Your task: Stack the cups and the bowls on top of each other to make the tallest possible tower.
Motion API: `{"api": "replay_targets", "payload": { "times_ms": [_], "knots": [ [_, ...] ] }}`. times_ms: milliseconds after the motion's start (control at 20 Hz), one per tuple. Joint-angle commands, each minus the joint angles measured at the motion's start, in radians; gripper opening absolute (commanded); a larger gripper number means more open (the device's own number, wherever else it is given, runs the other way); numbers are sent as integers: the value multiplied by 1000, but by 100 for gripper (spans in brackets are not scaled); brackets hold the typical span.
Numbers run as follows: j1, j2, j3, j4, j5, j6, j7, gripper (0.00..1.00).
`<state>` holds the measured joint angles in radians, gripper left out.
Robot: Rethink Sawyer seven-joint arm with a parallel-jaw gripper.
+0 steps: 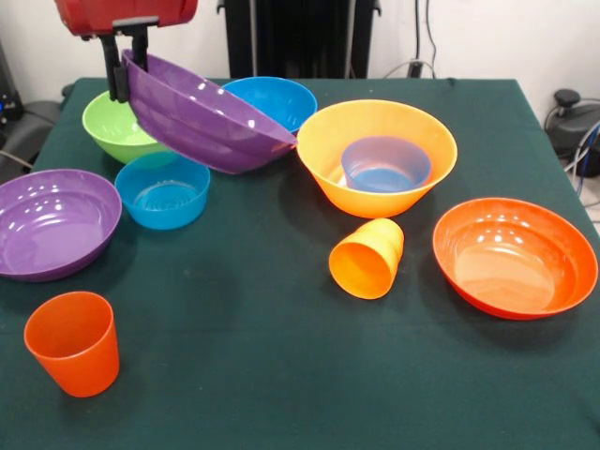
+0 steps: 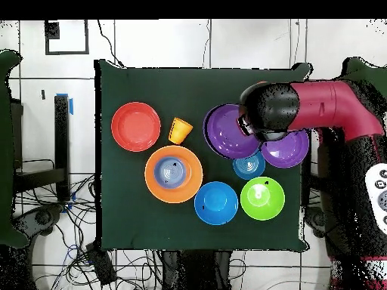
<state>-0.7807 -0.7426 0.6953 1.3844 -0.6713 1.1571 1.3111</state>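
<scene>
Up front, jaws (image 1: 128, 64) pinch tilted purple bowl's (image 1: 202, 114) rim; overhead hides them.

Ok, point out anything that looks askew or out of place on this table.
The yellow-orange cup lies tipped on its side beside the large yellow-orange bowl. A purple bowl hangs steeply tilted, gripped at its rim by the jaws. Everything else sits upright.
</scene>
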Motion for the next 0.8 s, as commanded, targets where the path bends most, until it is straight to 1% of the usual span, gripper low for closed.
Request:
{"api": "replay_targets", "payload": {
  "times_ms": [50,550,800],
  "knots": [
    [40,5,9,19,-3,87,-211,0],
    [38,-20,12,58,10,69,-188,0],
    [30,-45,16,127,16,-3,-145,0]
  ]
}}
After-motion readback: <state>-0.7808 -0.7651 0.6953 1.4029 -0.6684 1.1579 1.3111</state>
